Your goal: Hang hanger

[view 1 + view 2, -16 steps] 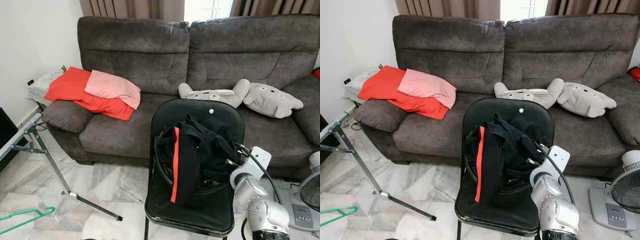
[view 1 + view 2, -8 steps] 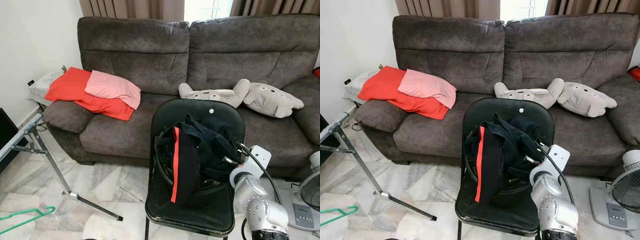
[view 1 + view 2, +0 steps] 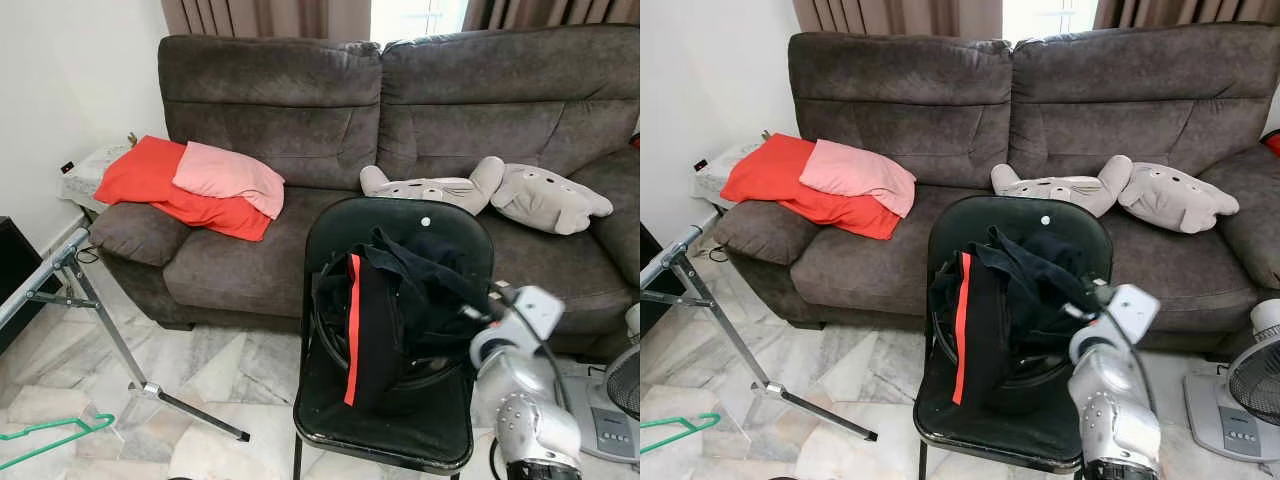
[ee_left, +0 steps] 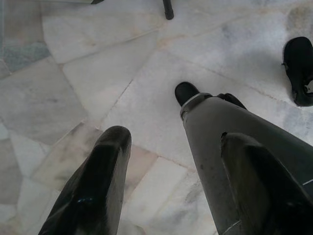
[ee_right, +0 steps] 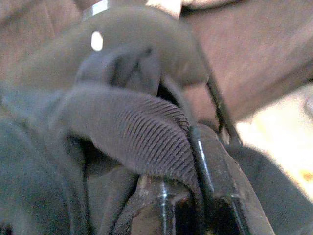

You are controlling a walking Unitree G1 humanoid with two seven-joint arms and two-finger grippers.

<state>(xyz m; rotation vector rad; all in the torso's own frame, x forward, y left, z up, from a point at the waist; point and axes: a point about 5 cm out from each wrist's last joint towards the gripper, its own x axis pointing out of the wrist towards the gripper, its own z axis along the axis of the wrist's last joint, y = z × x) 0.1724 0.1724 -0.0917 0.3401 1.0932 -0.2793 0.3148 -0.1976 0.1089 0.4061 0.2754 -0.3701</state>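
Two grippers | right gripper [image 5: 188, 205] pinches black garment [image 3: 395, 300] | left gripper [image 4: 171, 181] spread, empty, over floor [image 4: 73, 73]

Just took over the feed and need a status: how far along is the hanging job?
Early. The black garment is not hung yet: the green hanger hangs from the metal rack. In hand: the right gripper is in the black garment on the chair. Left: hanging it up. The left gripper hangs open over the floor.

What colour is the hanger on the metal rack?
Green; the hanger shows best in the left eye view.
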